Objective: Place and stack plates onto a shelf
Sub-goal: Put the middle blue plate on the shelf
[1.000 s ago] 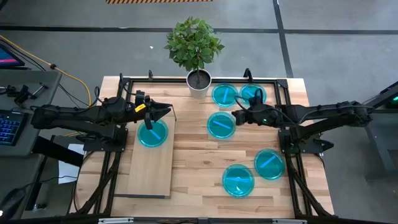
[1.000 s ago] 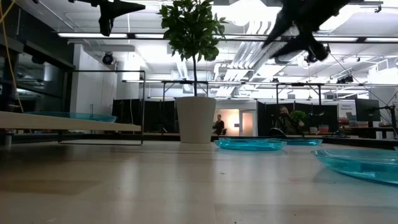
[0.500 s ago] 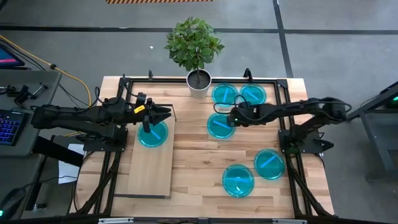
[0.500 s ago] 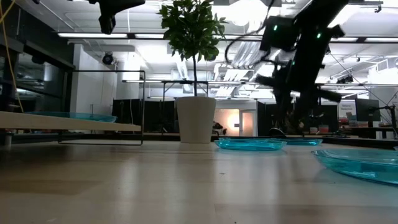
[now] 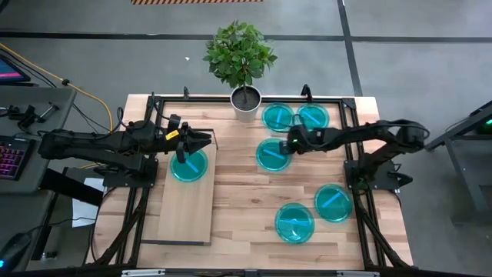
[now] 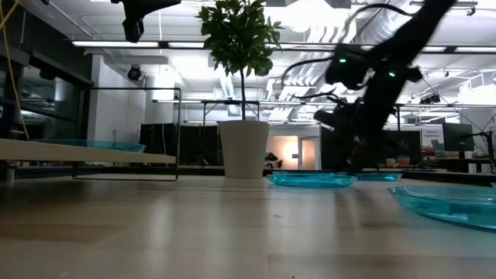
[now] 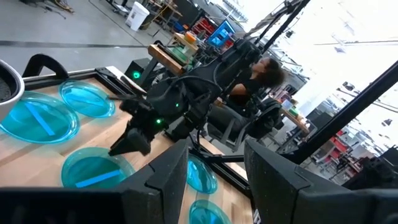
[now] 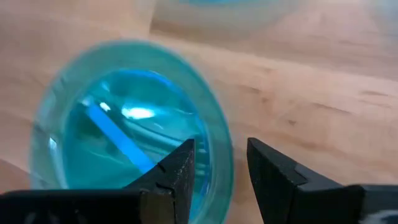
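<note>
Right claw (image 5: 289,147) dropped over centre plate (image 5: 272,155) rim; fingers apart, nothing gripped; pickup imminent; left claw (image 5: 206,138) apart, empty, above shelf (image 5: 187,208).

Two dark jointed arms, green indicator lights

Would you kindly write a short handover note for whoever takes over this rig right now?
Left gripper: open, empty, hovering above the far end of the pale wooden shelf board.
Right gripper: open, lowered at the edge of the middle translucent cyan plastic plate, rim between its fingers, not gripped yet.
Done: one cyan plate on the shelf.
Left: five plates on the tabletop: the middle one, two beside the white plant pot at and, two nearer at and. All need stacking on the shelf.
</note>
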Robot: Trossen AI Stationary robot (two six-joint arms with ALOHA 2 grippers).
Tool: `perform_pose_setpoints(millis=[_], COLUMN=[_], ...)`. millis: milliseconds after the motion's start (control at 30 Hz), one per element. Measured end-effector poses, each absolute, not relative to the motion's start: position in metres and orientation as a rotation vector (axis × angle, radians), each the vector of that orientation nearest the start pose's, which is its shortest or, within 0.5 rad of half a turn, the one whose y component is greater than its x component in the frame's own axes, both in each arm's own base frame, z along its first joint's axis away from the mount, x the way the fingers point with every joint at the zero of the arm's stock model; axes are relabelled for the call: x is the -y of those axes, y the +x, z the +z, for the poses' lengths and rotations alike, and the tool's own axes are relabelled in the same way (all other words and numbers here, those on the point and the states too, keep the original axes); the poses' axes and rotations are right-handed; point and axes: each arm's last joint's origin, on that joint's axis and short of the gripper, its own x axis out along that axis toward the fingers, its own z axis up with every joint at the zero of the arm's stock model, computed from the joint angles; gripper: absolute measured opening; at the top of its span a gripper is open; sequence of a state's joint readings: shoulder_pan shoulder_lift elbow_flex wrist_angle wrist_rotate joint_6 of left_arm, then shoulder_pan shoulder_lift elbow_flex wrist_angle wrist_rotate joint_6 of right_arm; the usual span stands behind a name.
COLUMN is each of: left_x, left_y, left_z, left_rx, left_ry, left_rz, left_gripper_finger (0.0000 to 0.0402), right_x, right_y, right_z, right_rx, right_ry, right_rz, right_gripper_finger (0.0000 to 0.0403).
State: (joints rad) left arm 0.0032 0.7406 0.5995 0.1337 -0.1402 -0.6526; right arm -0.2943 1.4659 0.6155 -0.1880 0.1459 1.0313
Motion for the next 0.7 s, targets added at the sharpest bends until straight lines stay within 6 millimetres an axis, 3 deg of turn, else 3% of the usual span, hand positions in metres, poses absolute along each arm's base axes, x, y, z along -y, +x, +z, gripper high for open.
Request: perform_pose_setpoints(millis=[100,267,700], left_x=[-0.005,-0.005,-0.006], left_y=[0.173,0.172,0.172], left_z=[0.306,0.306,0.306], left_rx=[0.041,0.05,0.055], left_ry=[-0.651,-0.648,-0.648], left_rz=[0.141,0.171,0.189], left_gripper_finger=[0.0147,0.0147,0.0147], right_x=[0.074,0.07,0.06], right_y=[0.222,0.212,0.234], right_z=[0.14,0.138,0.109], right_rx=[-0.627,-0.6,-0.599], right_ry=[1.033,1.056,1.113], right_rz=[-0.868,-0.858,-0.842], right_gripper_finger=[0.0129,0.0129,0.0128])
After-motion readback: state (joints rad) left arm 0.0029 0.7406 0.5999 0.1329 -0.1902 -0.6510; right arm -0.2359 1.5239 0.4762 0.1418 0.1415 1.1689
